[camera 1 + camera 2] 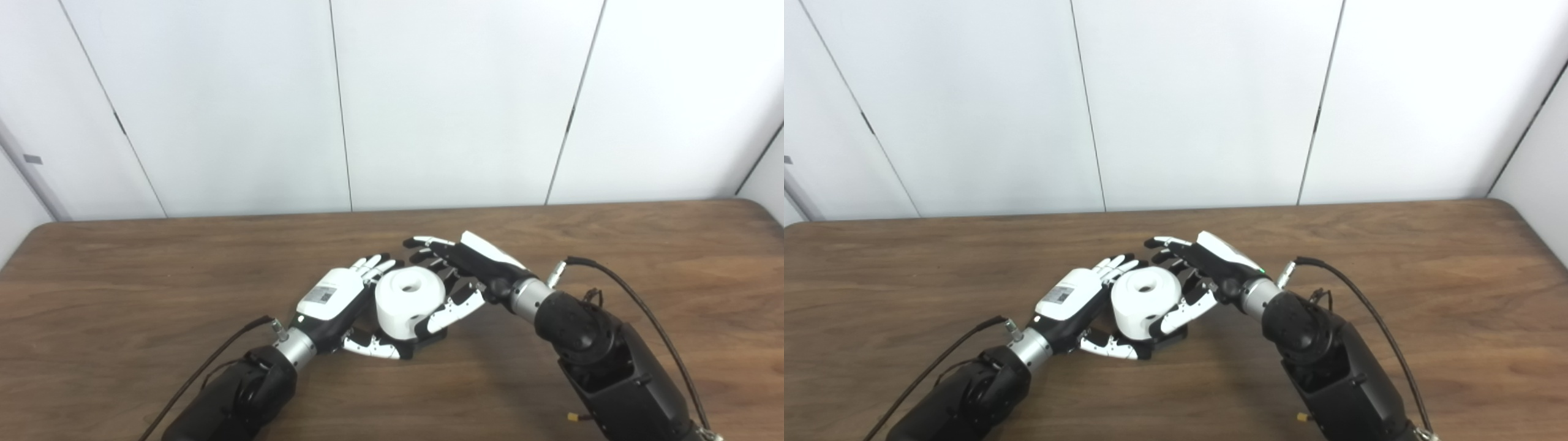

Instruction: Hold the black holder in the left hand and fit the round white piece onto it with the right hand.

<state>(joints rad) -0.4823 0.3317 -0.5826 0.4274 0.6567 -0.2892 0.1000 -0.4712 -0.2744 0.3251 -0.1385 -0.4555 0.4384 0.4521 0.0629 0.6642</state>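
At frame centre, the round white piece (pixel 409 301), seemingly rigid, smooth, light plastic best gripped around its side wall, sits on the barely visible black holder (pixel 429 340), cupped between the left hand (pixel 343 306) and right hand (pixel 456 275).

Your left hand (pixel 334 294) & right hand (pixel 468 269) meet mid-table (pixel 122 294), fingers curled inward, facing each other; both forearms angle in.
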